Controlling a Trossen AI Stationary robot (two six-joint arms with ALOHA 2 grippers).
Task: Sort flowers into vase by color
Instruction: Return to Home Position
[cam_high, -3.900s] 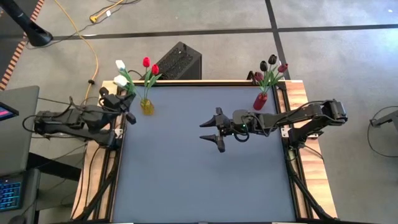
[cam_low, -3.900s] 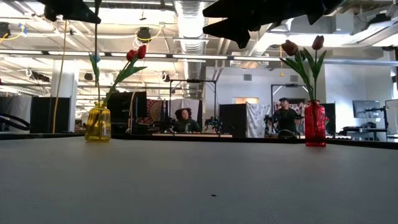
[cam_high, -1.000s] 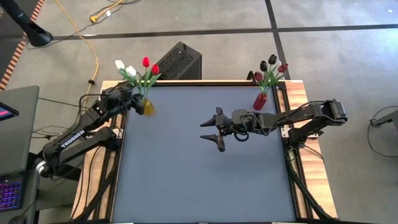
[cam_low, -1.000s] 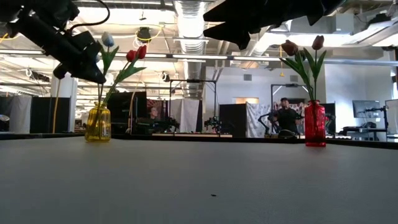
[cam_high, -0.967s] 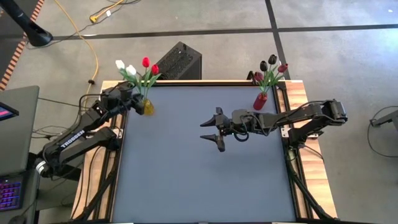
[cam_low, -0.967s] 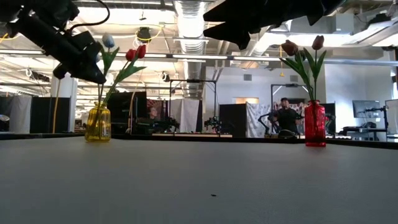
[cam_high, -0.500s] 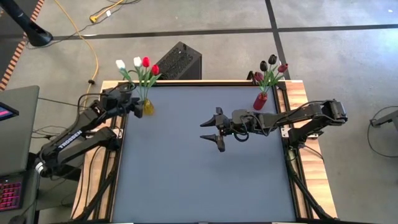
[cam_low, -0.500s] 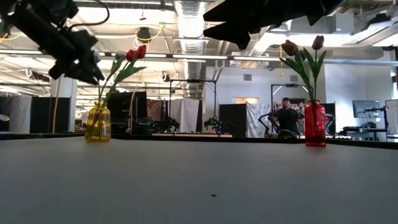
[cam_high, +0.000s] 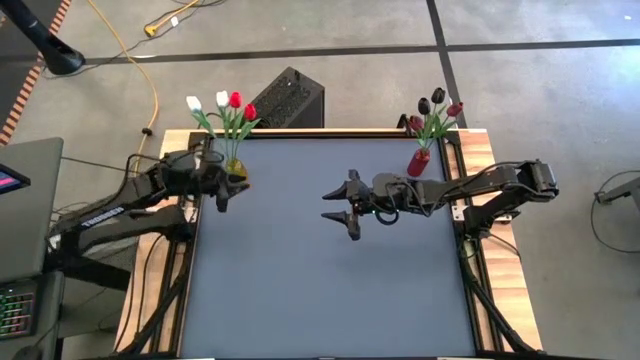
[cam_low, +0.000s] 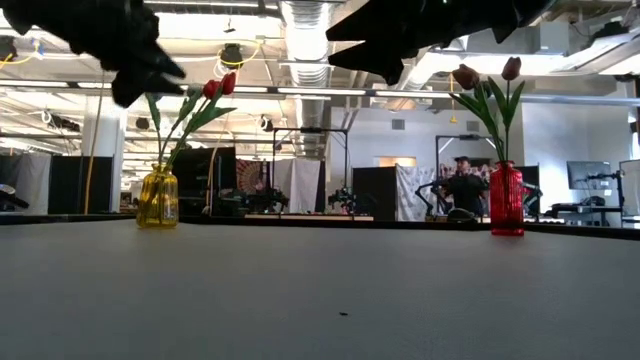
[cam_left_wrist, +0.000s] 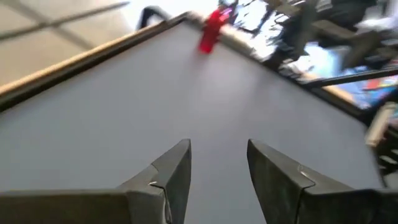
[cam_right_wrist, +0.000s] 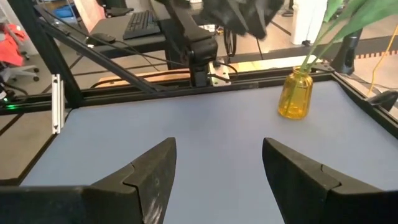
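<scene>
- Clearance at the back-left corner of the table is my main worry. The left gripper hangs just beside the yellow vase, its fingers spread with nothing between them. A wide swing on the way out could clip the glass and tip it.
- The red and white tulips stand in that yellow vase, with their heads and leaves fanning out past the table's back edge. Their thin stems look loose in the neck. If the left arm snags a leaf as it folds back, I reckon it could drag a flower out.
- The right gripper hovers over the middle of the table, released and empty, well apart from either vase. Its arm runs back to the right edge and passes near the red vase.
- The dark tulips lean up out of that red vase at the back-right corner. A careless retreat of the right elbow could brush them or nudge the vase.
- Both vases look narrow and top-heavy with long stems, so I judge even a light knock would risk a spill.
- No flower lies on the table, so the sorting seems done, and a topple now would undo it.
</scene>
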